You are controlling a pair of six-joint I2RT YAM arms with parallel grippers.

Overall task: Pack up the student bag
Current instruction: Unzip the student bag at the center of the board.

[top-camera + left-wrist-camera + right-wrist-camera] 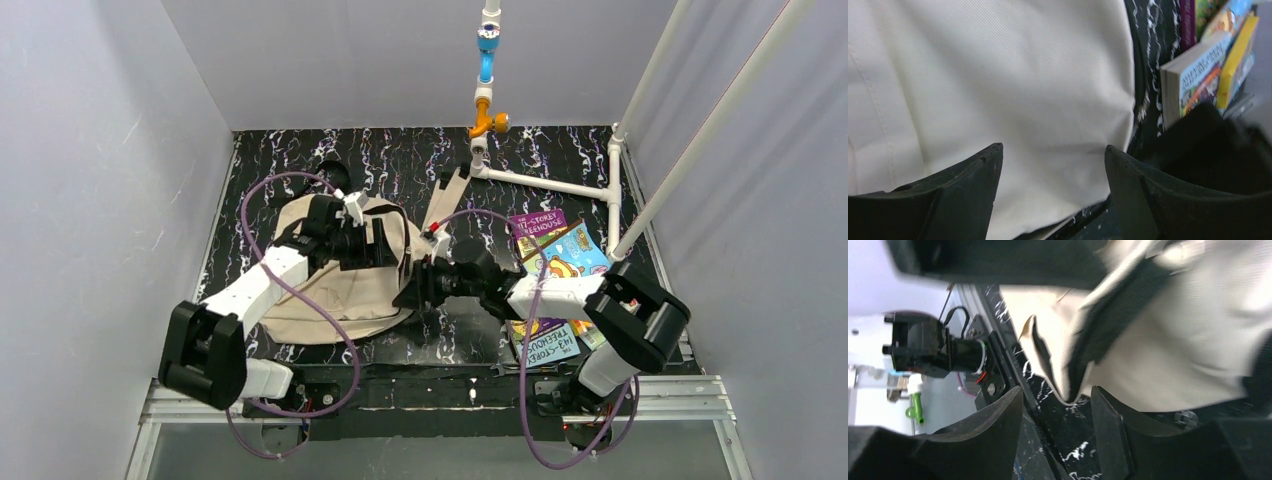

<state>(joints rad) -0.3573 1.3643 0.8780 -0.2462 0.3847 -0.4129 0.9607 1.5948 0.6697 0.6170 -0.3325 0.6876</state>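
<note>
The student bag [345,295] lies slumped on its side on the left half of the dark marbled worktop [400,160], its open edge turned towards the middle. It looks flat and slack, and nothing shows inside it from any view. By my reckoning the packing proper has not begun.

The colourful books [560,255] sit in a loose pile on the right side of the worktop, well apart from the bag's mouth. All of them are outside it, so every one is left to go in.

The left tool [1053,150] hangs over the bag's pale cloth with its jaws spread and nothing between them. The right tool [1055,392] is low at the bag's edge near the middle of the worktop. Its jaws stand apart and a fold of the rim dips into the gap, not pinched as far as I can see. It looks like the stage of getting the mouth held open.
</note>
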